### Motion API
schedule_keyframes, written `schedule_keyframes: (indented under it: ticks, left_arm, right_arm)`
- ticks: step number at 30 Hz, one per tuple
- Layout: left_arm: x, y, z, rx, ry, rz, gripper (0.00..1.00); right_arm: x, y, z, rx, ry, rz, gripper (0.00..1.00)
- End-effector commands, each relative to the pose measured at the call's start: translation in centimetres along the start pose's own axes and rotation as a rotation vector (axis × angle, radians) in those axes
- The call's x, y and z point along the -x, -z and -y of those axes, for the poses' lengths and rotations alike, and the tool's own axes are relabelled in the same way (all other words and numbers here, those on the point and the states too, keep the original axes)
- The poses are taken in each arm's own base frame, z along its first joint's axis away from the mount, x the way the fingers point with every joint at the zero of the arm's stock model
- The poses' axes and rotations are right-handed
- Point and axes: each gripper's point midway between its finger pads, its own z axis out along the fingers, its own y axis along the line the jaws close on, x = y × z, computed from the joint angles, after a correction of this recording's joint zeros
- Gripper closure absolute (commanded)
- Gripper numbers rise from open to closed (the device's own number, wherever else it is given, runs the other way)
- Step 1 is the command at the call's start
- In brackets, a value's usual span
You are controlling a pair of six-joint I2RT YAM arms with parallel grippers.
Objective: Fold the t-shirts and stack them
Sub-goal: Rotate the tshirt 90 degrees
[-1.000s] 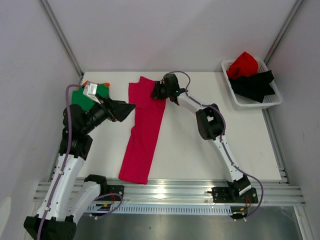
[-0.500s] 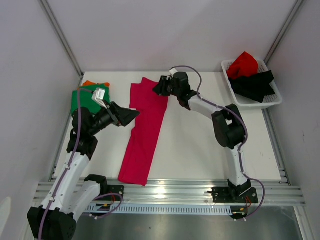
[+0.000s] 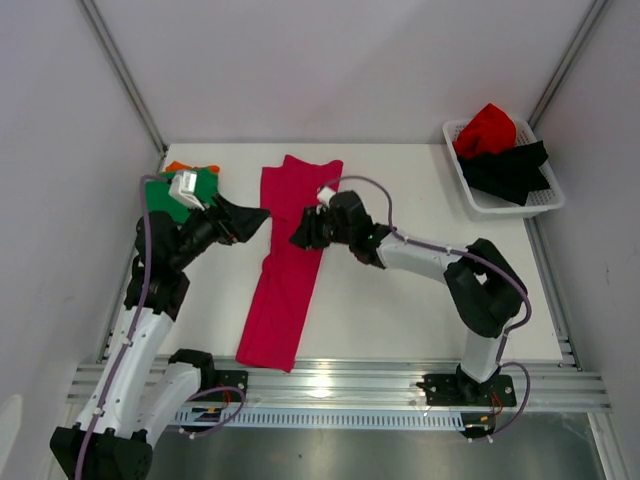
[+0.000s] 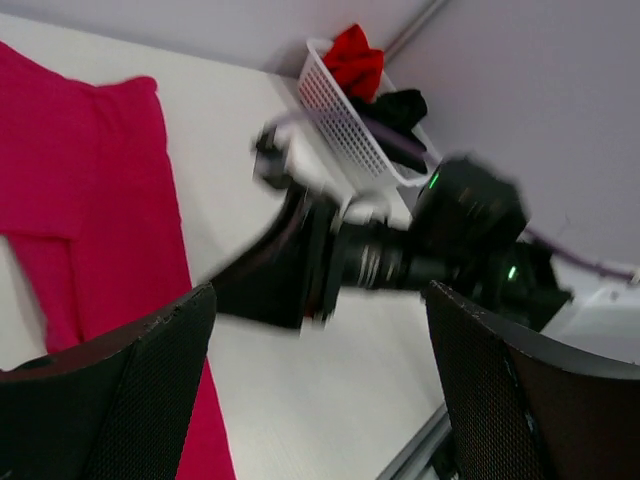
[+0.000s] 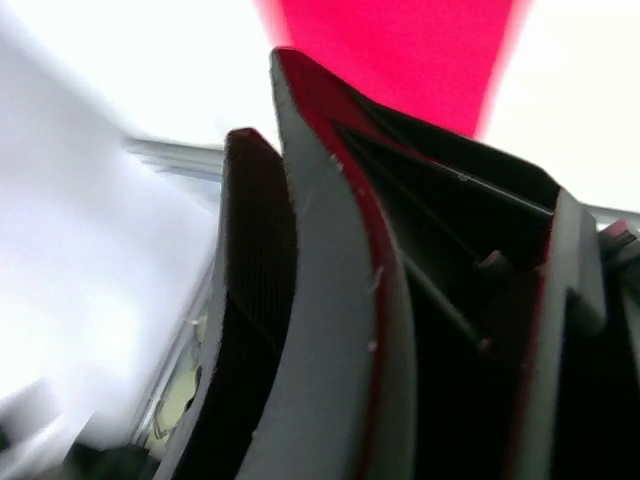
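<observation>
A magenta t-shirt point(image 3: 285, 290) lies folded into a long narrow strip from the table's far middle to the near edge. My right gripper point(image 3: 300, 236) hovers low over the strip's middle. Its fingers point(image 5: 330, 300) fill the blurred right wrist view, with magenta cloth point(image 5: 400, 50) beyond them, and their gap does not show. My left gripper point(image 3: 258, 217) is at the strip's left edge, open and empty, fingers point(image 4: 110, 390) wide apart. A folded green t-shirt point(image 3: 160, 195) lies on an orange one point(image 3: 178, 166) at the far left. Red point(image 3: 487, 130) and black point(image 3: 510, 170) t-shirts fill the basket.
The white lattice basket point(image 3: 480, 205) stands at the far right corner, also in the left wrist view as the basket point(image 4: 340, 120). Grey walls close in three sides. An aluminium rail point(image 3: 340, 385) runs along the near edge.
My right gripper has moved from the strip's far right corner toward me and now sits over its middle. The far end of the shirt is uncovered. The left gripper has barely shifted.
</observation>
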Motion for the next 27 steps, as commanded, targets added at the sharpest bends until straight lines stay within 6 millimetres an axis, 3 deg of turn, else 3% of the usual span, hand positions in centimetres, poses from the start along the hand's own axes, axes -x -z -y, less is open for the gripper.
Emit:
schedule_keyframes:
  ticks: [1, 3, 6, 10, 13, 17, 20, 24, 27]
  left_arm:
    - [4.6, 1.5, 0.8, 0.102, -0.064, 0.148, 0.12]
    - [6.1, 2.1, 0.6, 0.151, -0.071, 0.205, 0.12]
    - [6.8, 2.3, 0.3, 0.184, -0.072, 0.228, 0.12]
    - [6.0, 1.8, -0.4, 0.192, -0.051, 0.204, 0.12]
    - [5.7, 1.4, -0.7, 0.188, -0.037, 0.194, 0.12]
    - [5.6, 1.1, -0.7, 0.184, -0.028, 0.186, 0.12]
    - [5.6, 1.1, -0.6, 0.174, -0.025, 0.189, 0.12]
    - [5.4, 1.0, -0.6, 0.169, -0.019, 0.182, 0.12]
    - [5.4, 1.1, -0.5, 0.167, -0.023, 0.182, 0.12]
  right_arm:
    - [-6.7, 1.1, 1.3, -0.092, -0.069, -0.144, 0.64]
    - [-8.8, 1.6, 0.4, -0.088, -0.066, -0.181, 0.64]
    - [-11.5, 2.7, -0.4, -0.096, -0.065, -0.247, 0.64]
    - [-14.8, 4.4, -2.6, -0.089, -0.044, -0.332, 0.64]
    - [-15.8, 5.5, -3.7, -0.07, -0.048, -0.354, 0.64]
    - [-17.6, 6.3, -6.7, -0.003, -0.076, -0.403, 0.64]
    - [-19.2, 6.3, -8.4, 0.031, -0.066, -0.436, 0.64]
    - [-21.9, 4.6, -8.3, 0.033, -0.075, -0.491, 0.64]
    - [-22.8, 3.7, -8.2, 0.04, -0.07, -0.507, 0.64]
